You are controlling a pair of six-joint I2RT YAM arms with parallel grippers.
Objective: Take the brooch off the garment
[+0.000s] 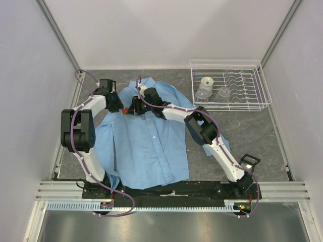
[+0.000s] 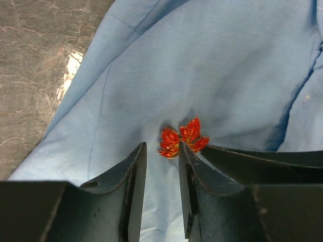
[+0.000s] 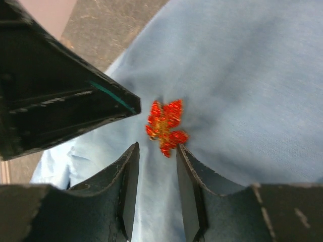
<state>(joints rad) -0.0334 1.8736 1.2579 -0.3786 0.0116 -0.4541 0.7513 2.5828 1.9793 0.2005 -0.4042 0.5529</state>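
Observation:
The garment (image 1: 151, 146), a light blue button-up shirt, lies spread flat on the table. The small orange-red brooch (image 1: 124, 110) is pinned near the shoulder on the left of the top view. Both grippers meet there from opposite sides. My left gripper (image 2: 162, 146) is open just short of the brooch (image 2: 182, 137), and its right fingertip (image 2: 182, 151) reaches the pin's edge. My right gripper (image 3: 157, 147) is open too, with the brooch (image 3: 165, 126) just past its tips. Blue cloth and the brooch's near edge show between each pair of jaws.
A clear wire dish rack (image 1: 252, 103) holding glass items stands at the back right. White enclosure walls close in the dark marbled table (image 1: 252, 141) on three sides. The right arm (image 1: 202, 128) stretches diagonally across the shirt.

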